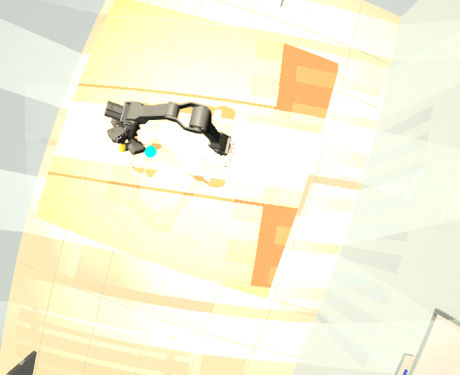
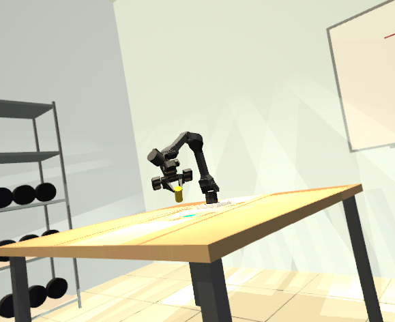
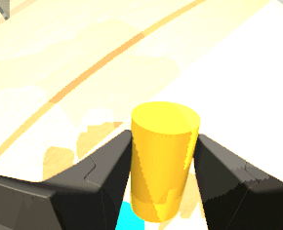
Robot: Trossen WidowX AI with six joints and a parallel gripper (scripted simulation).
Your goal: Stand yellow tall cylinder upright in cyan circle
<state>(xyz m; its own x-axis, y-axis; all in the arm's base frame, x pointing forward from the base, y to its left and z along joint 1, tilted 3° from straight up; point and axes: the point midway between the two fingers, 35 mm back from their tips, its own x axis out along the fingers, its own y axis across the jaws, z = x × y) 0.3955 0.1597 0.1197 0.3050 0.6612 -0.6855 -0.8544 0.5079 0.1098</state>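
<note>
The yellow tall cylinder (image 1: 122, 148) (image 2: 178, 194) (image 3: 161, 163) is held between the fingers, close to upright in the exterior view, and hangs above the table. My gripper (image 2: 177, 188) (image 3: 163, 139) is shut on it, with one finger on each side in the wrist view. The cyan circle (image 1: 150, 151) (image 2: 189, 215) (image 3: 130, 217) lies flat on the table. In the top view the cylinder is to the left of the circle, partly hidden by the gripper. In the wrist view the circle shows only in part, at the bottom edge, behind the left finger and the cylinder.
The wooden table (image 1: 161, 249) (image 2: 104, 252) carries the arm, whose base (image 2: 211, 197) stands behind the circle in the exterior view. A shelf rack (image 2: 61, 166) with several black round things stands off the table at the left. A whiteboard (image 2: 374, 86) hangs on the wall.
</note>
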